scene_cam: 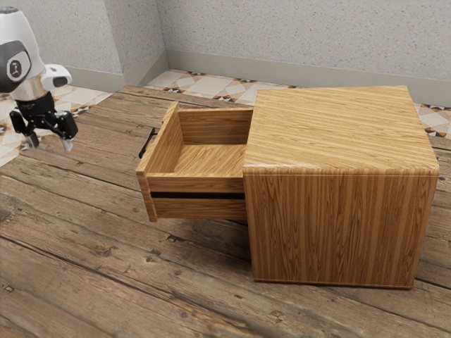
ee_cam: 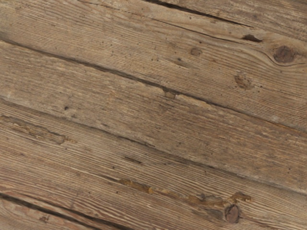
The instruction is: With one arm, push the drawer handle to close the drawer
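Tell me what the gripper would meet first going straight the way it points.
The gripper points down, so probably the wooden tabletop; how far below is unclear. The open drawer looks off to one side.

This looks like a plain indoor room, perhaps in a home, though which room I cannot tell. Pale speckled walls [scene_cam: 232,28] meet in corners above a grey skirting board [scene_cam: 211,67], and the floor [scene_cam: 201,84] has patterned tiles in orange, dark and cream. The desk [scene_cam: 106,232] is of rough, knotty planks, their grain and cracks plain in the wrist view.
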Available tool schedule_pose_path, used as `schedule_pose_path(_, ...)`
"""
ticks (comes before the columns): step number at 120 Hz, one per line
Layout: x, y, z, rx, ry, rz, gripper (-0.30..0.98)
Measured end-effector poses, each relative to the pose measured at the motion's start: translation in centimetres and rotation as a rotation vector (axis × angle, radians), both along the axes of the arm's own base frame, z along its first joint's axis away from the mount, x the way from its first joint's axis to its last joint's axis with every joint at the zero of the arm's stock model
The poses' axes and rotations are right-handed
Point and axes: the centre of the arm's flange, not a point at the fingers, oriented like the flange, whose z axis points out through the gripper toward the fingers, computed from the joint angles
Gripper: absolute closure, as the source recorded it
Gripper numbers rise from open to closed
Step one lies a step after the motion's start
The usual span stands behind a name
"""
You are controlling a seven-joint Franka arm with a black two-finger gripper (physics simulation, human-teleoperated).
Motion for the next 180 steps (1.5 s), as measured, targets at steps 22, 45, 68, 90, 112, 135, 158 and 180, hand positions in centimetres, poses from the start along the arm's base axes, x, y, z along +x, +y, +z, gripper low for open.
schedule_pose_path(22, 1.9, -3.7, -1.1, -0.018, -0.044, -0.288, 0.02)
schedule_pose_path(45, -0.7, -2.5, -2.6, -0.017, -0.001, -0.509, 0.02)
schedule_pose_path(68, -0.2, -3.5, -3.3, 0.023, 0.059, -0.872, 0.02)
schedule_pose_path(90, 0.8, -5.9, -2.7, 0.048, 0.071, -1.151, 0.02)
schedule_pose_path(112, 2.5, -7.9, -1.8, 0.049, -0.035, -1.314, 0.02)
schedule_pose_path(135, 2.4, -8.1, -1.7, -0.063, -0.151, -1.377, 0.02)
schedule_pose_path(158, 2.9, -8.9, -1.7, -0.098, -0.207, -1.457, 0.24)
schedule_pose_path(180, 5.0, -9.9, -1.6, -0.083, -0.260, -1.510, 0.59)
